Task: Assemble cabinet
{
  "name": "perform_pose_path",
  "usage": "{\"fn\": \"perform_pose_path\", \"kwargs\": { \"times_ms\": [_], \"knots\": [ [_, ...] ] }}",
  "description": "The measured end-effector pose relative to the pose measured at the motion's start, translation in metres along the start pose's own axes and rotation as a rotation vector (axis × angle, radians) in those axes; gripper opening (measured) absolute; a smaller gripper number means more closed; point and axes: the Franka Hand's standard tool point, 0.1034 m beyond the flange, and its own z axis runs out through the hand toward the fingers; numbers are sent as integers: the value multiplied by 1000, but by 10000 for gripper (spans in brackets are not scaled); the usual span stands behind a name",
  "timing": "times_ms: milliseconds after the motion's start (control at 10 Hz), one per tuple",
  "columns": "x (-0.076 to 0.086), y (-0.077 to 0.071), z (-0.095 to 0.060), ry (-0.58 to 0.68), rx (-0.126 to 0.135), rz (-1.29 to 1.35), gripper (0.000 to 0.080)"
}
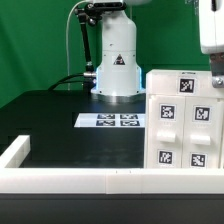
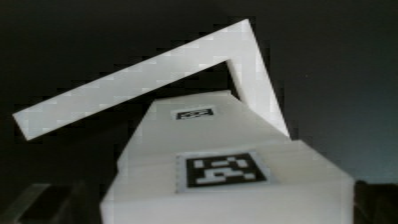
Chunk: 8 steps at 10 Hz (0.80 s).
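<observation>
The cabinet (image 1: pixel 184 120) is a large white box with several black-and-white tags. It stands on the black table at the exterior view's right, with small tagged drawer blocks on its facing side. My gripper (image 1: pixel 213 62) comes down at the cabinet's upper right corner. In the wrist view the cabinet (image 2: pixel 214 140) fills the space between my dark fingers (image 2: pixel 379 200), and two of its tags show. The jaws stand at both of its sides. The gripper (image 2: pixel 217 216) is open.
The marker board (image 1: pixel 108 121) lies flat on the table in front of the robot base (image 1: pixel 117 70). A long low white rail (image 1: pixel 90 179) runs along the near edge and turns a corner at the exterior view's left. It also shows in the wrist view (image 2: pixel 151 78).
</observation>
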Motion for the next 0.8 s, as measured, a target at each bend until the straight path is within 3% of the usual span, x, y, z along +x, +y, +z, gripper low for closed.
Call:
{"fn": "perform_pose_path", "kwargs": {
  "times_ms": [200,800],
  "knots": [
    [0,0,1,1,-1,-5,797],
    [0,1,2,2,-2,-10,797]
  ]
}}
